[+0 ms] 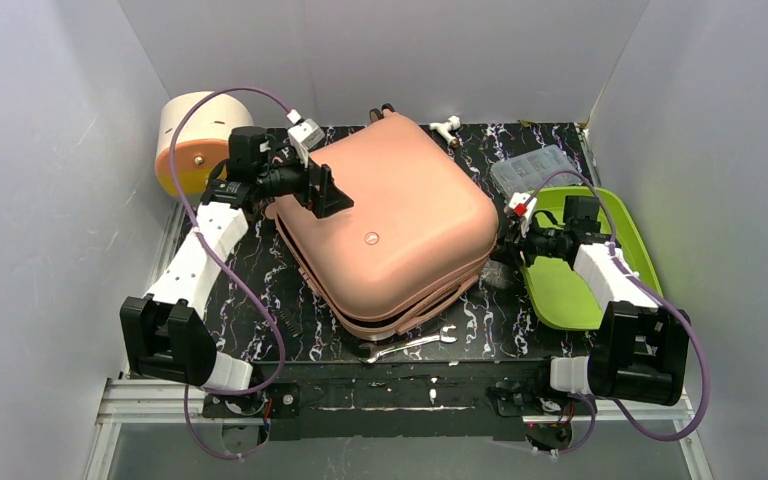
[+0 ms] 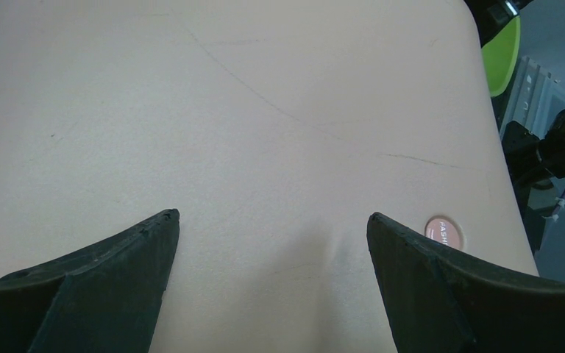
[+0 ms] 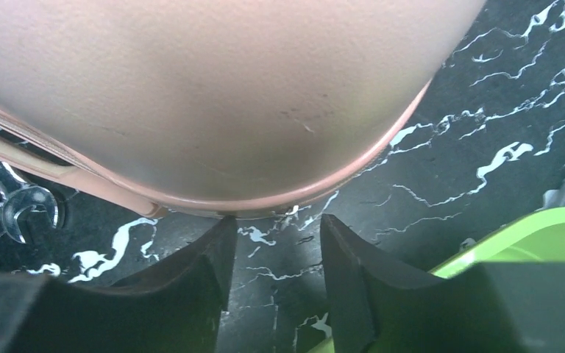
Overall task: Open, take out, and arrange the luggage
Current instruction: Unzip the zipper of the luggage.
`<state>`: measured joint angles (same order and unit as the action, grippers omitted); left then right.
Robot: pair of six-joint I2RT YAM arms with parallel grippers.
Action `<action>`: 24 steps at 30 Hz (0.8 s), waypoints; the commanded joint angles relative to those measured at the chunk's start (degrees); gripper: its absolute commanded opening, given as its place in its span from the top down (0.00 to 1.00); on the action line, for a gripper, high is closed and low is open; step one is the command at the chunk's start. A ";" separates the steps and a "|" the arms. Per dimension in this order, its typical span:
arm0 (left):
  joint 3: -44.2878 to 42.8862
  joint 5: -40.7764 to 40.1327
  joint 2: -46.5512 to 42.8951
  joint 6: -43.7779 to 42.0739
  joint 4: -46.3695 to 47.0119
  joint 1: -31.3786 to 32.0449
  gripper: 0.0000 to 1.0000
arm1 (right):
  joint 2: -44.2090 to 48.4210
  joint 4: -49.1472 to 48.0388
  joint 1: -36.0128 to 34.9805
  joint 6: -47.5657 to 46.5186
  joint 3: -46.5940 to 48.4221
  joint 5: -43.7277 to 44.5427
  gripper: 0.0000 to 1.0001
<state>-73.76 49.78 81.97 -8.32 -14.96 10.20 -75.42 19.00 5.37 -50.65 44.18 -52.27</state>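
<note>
Luggage (image 1: 390, 225) is lying flat on its side in the middle of the tabletop (image 1: 260, 310), turned at an angle so one rounded corner points at the near edge. It's salmon pink with a hard shell, and the two halves gape a little along the seam at the near corner.

The left end effector (image 2: 272, 220) is spread wide, with nothing between the fingers. It sits over the top shell near the luggage's far-left corner. From the wrist view both fingers (image 2: 118, 257) are right down by the pink surface, but I honestly can't tell if they're touching it.

The right end effector (image 3: 276, 220) is down low at the luggage's right-hand corner, on the side nearest the right edge of the tabletop. Its fingers (image 3: 199, 272) are only a narrow gap apart, and all you see between them is bare black marble pattern, so it's not pinching anything. One fingertip is right up at the lower rim of the shell. Could be contact, could be just beside it.

The only writing is on a little round badge (image 2: 443, 232) on the top shell that reads "FASH", with the rest hidden behind a finger.

Other stuff:
- a lime-green tray (image 1: 560, 290) along the right edge
- a wrench (image 1: 410, 345) by the near edge
- a cream-and-orange drum box (image 1: 190, 140) at the far-left corner
</note>
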 commanded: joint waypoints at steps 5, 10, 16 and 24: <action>0.68 1.10 -2.69 -0.37 0.37 5.06 0.02 | -1.45 -7.27 -2.55 0.56 2.39 5.43 0.77; 2.62 0.06 -1.51 -3.61 -0.31 8.34 0.02 | 0.36 -7.90 -2.60 -0.07 1.60 8.53 0.87; 5.52 -1.81 0.03 -6.83 -1.33 10.64 0.02 | 1.37 -8.60 -2.58 -0.63 1.59 10.26 0.98; 7.59 -3.58 1.73 -11.92 -4.43 12.28 0.02 | 1.26 -10.41 -2.49 0.90 2.88 17.05 0.99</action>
<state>-69.21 48.69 81.45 -17.63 -10.81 21.41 -75.66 17.08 2.26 -50.48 44.14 -42.59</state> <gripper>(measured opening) 0.983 0.073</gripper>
